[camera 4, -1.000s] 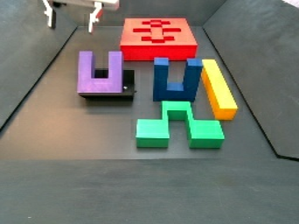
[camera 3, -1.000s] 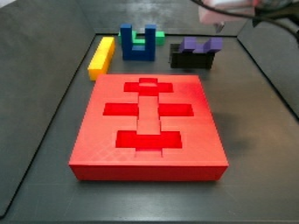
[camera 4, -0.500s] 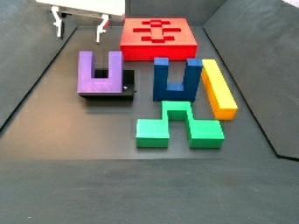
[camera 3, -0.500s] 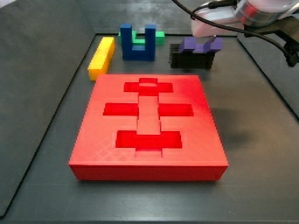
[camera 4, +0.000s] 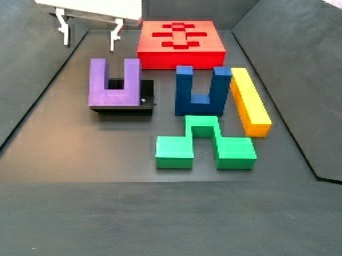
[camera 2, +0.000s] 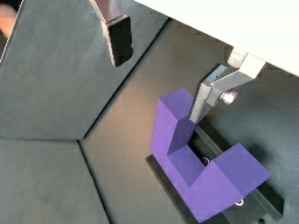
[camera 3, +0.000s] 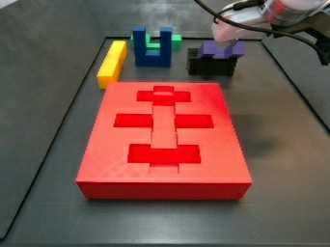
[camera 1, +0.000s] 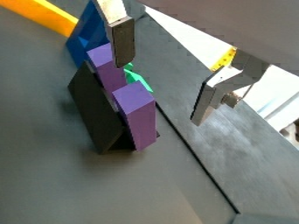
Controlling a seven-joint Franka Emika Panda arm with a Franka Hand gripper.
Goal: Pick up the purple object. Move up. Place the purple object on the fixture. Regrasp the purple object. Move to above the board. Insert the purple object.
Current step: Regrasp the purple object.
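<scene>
A robotics lab bench: a bare dark tray floor (camera 4: 80,190) with raised walls holds only coloured test blocks, the purple object (camera 4: 115,84) on the fixture (camera 4: 123,107), a red board (camera 3: 162,135) with cutouts, a yellow bar (camera 4: 249,100), while the gripper (camera 4: 90,33) hangs open above the purple object, clear of it

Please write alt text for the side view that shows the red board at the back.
An open gripper hangs above and behind the purple object, which stands upright on the dark fixture. The red board lies behind.
</scene>
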